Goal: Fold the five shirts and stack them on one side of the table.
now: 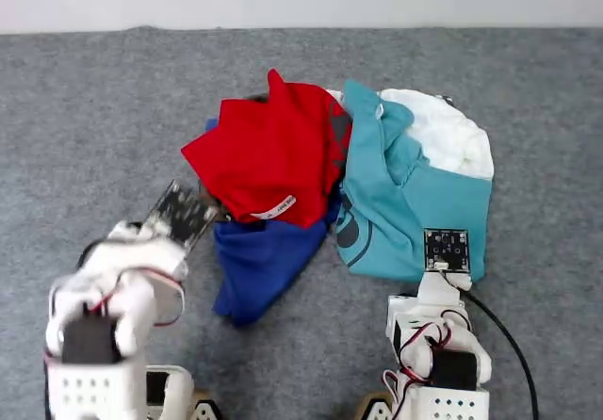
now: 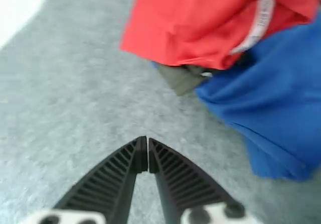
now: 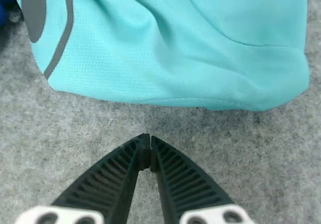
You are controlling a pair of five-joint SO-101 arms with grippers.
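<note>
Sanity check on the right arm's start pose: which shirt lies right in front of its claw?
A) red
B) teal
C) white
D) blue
B: the right wrist view shows the teal shirt just ahead of the right claw, which is shut and holds nothing.

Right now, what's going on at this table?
Nothing is folded yet. The shirts lie heaped together: red shirt over blue shirt, teal shirt beside them, white shirt beyond it. The left tool is shut and empty near the red and blue shirts; the right tool, also shut, is just short of the teal shirt.
</note>
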